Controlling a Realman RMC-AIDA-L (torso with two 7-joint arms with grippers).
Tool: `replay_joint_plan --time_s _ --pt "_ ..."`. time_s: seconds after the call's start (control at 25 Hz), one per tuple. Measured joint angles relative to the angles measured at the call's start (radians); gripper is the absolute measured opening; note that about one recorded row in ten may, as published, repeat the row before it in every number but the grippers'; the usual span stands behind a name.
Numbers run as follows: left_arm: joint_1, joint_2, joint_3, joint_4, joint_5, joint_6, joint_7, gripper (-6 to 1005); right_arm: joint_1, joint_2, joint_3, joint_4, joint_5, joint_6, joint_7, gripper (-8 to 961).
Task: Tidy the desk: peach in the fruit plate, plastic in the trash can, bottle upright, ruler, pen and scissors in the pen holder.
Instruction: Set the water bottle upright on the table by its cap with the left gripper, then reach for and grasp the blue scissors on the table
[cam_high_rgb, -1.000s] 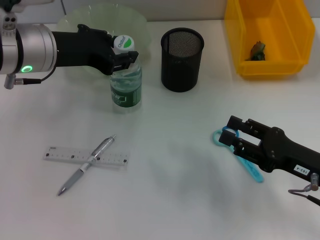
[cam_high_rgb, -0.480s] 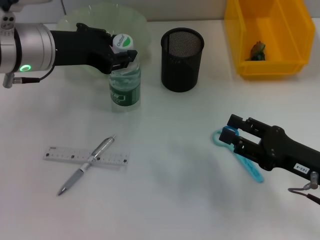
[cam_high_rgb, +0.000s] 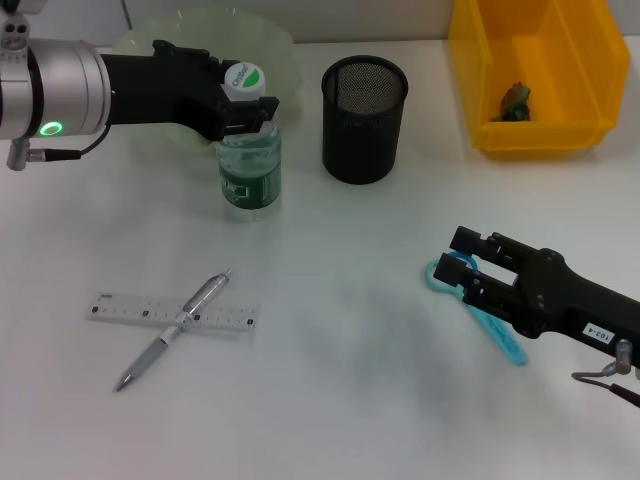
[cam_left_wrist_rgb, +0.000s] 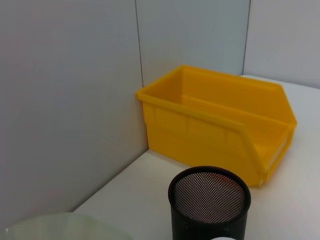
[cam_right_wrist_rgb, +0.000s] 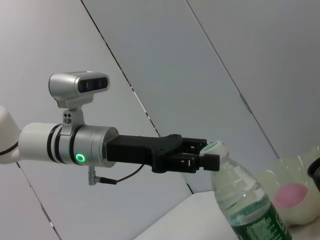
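The left hand (cam_high_rgb: 243, 108) is clenched around the neck of the bottle (cam_high_rgb: 248, 160), which stands upright on the table (cam_high_rgb: 340, 380) at nine o'clock from the pen holder (cam_high_rgb: 365, 118). The right hand (cam_high_rgb: 462, 268) hovers released over the scissors (cam_high_rgb: 480, 310) at four o'clock.

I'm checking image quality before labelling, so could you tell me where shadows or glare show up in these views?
Head view: soft grey shadows on the table beside the right gripper; no harsh glare. Left wrist view: evenly lit yellow bin, nothing blown out. Right wrist view: the bottle held by the left gripper shows pale highlights.
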Motion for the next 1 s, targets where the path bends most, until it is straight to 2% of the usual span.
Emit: replay_joint_plan --time_s 0.16,0.32,0.68,0.84,1.0 --pt "-0.004 0.0 -0.004 -0.008 0.0 0.0 0.002 475 0.0 0.0 0.0 0.0 0.001 0.0 0.0 611" --pt "-0.006 0.0 -0.01 -0.002 -0.001 -0.001 0.005 740 0.0 0.0 0.001 0.0 0.002 0.001 0.001 611" --pt "0.0 -0.001 -0.055 0.003 -0.034 -0.006 0.012 739 0.007 0.0 0.0 0.0 0.001 0.009 0.005 611" --pt "0.022 0.0 -0.097 0.014 -0.108 -0.004 0.056 740 0.008 0.0 0.0 0.0 0.002 0.009 0.005 612" --pt "0.061 0.0 -0.124 0.017 -0.241 0.001 0.139 740 0.008 0.0 0.0 0.0 0.003 0.009 0.006 612"
